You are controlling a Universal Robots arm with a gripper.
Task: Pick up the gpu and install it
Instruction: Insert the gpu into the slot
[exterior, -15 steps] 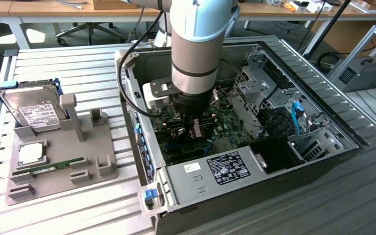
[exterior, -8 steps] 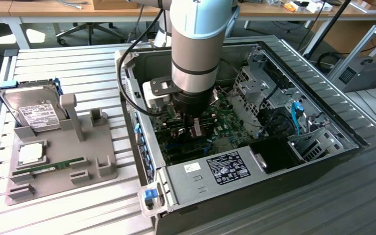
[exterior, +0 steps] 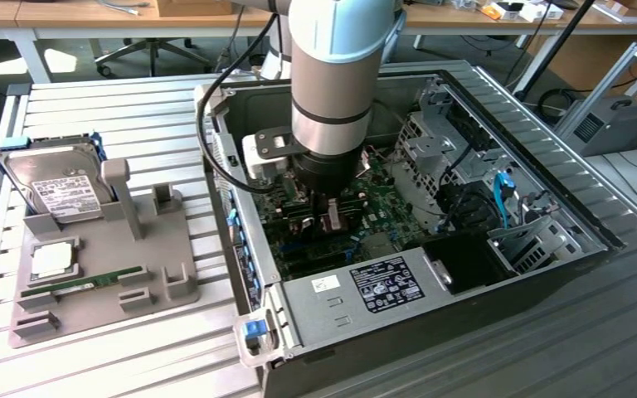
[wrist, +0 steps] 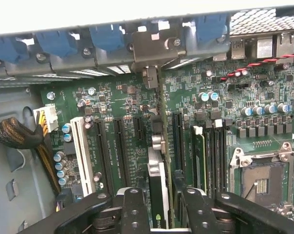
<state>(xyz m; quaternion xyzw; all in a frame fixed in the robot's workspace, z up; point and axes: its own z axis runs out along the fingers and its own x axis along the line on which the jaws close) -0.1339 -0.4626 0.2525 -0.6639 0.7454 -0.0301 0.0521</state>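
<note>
Arm (exterior: 335, 75) vertical, wrist straight down into case (exterior: 463, 332); tool (wrist: 161, 217) clamped on gpu (wrist: 156, 170) (card edge-on), motherboard (wrist: 113, 97) slots right beneath tool.

The gpu (wrist: 158, 161), clamped in the gripper (wrist: 160, 192), is cut off by the picture's edge between the fingers (wrist: 133, 207); the slot under it is hidden; in the exterior view it is masked by the arm (exterior: 335, 83).
</note>
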